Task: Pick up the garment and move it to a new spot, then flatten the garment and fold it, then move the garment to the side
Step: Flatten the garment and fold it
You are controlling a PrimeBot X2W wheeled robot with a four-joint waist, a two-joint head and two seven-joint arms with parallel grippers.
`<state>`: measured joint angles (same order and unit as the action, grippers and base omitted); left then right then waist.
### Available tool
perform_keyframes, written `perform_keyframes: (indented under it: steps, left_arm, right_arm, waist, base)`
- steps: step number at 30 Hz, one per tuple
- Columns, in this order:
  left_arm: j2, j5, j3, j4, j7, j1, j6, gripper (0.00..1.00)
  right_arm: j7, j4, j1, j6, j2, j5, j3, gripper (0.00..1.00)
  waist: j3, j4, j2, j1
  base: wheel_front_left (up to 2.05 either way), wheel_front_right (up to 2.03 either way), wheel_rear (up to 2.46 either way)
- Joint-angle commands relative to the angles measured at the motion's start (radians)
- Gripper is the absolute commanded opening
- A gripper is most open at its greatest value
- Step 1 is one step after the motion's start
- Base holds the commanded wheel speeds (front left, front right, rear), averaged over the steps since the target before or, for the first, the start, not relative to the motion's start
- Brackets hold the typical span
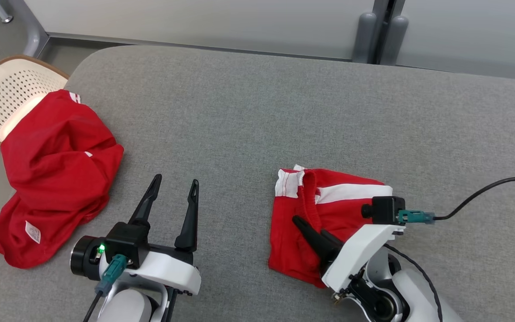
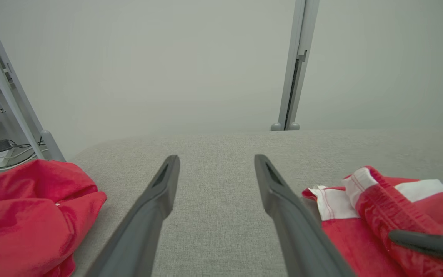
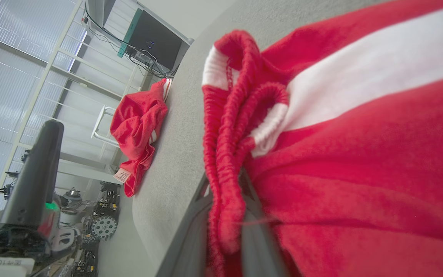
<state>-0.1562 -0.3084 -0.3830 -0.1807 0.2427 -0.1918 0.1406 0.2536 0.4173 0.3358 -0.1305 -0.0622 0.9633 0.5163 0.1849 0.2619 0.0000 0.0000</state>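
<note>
A soft grey cloth table (image 1: 257,112) took up most of the head view. The red garment with white stripes (image 1: 338,210) lay on it at the lower right of the middle, folded into a small flat bundle. Its stretchy red edge sat bunched up near the top of the bundle.

The right gripper (image 1: 309,225) came in from the lower right corner and lay on the garment. Its 2 dark fingers were squeezed close together on the cloth. In the right wrist view the right gripper (image 3: 225,181) had the bunched red edge of the garment (image 3: 360,173) pinched between its 2 fingers.

The left gripper (image 1: 175,180) sat at the lower middle-left of the head view, above bare table. Its 2 fingers were spread wide and held nothing. In the left wrist view the left gripper (image 2: 217,157) pointed across the grey table, with the garment (image 2: 379,215) just to its right.

A big crumpled red shirt (image 1: 56,174) lay at the left side of the head view. Part of it hung over the table's edge. A small white tag (image 1: 32,231) showed near its bottom. A cream plastic basket with holes (image 1: 11,89) stood at the upper left, beside the table and touching the shirt.
</note>
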Motion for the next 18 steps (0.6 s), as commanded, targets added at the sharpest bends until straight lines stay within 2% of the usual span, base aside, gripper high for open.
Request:
perform_keyframes:
  steps: [1, 4, 5, 6, 7, 14, 18]
  left_arm:
    - [-0.004, -0.002, 0.002, -0.003, 0.004, -0.014, -0.004, 1.00]
    - [-0.003, -0.002, 0.005, -0.007, 0.008, -0.022, -0.003, 1.00]
    - [-0.002, -0.002, 0.006, -0.008, 0.010, -0.025, -0.002, 1.00]
    - [-0.002, -0.002, 0.006, -0.009, 0.011, -0.027, -0.002, 1.00]
    - [-0.001, -0.001, 0.006, -0.011, 0.013, -0.029, -0.002, 1.00]
    - [-0.002, -0.001, 0.010, -0.019, 0.016, -0.038, -0.002, 1.00]
    - [-0.005, 0.001, 0.012, -0.022, 0.018, -0.036, 0.001, 1.00]
  right_arm:
    - [-0.008, 0.006, 0.014, 0.000, -0.001, 0.006, 0.005, 0.00]
    - [-0.036, 0.026, 0.040, 0.000, -0.001, 0.020, 0.041, 0.00]
    - [-0.045, 0.032, 0.049, 0.000, -0.004, 0.022, 0.054, 0.30]
    - [-0.054, 0.038, 0.056, 0.000, -0.005, 0.028, 0.066, 0.70]
    - [-0.070, 0.036, 0.065, 0.000, -0.006, 0.028, 0.078, 1.00]
    - [-0.264, -0.001, 0.132, 0.000, -0.075, -0.069, 0.204, 1.00]
    - [-0.389, -0.004, 0.155, 0.000, -0.123, -0.141, 0.208, 1.00]
  waist:
    - [0.005, 0.004, 0.0000, 0.0000]
    - [0.011, 0.004, 0.0000, 0.0000]
    - [0.013, 0.003, 0.0000, 0.0000]
    - [0.015, 0.002, 0.0000, 0.0000]
    - [0.017, 0.001, 0.0000, 0.0000]
    - [0.025, -0.019, 0.0000, 0.0000]
    - [0.021, -0.036, 0.0000, 0.0000]
  base:
    - [0.00, 0.00, 0.00]
    - [0.00, 0.00, 0.00]
    - [0.00, 0.00, 0.00]
    - [0.00, 0.00, 0.00]
    - [0.00, 0.00, 0.00]
    - [0.00, 0.00, 0.00]
    - [0.00, 0.00, 0.00]
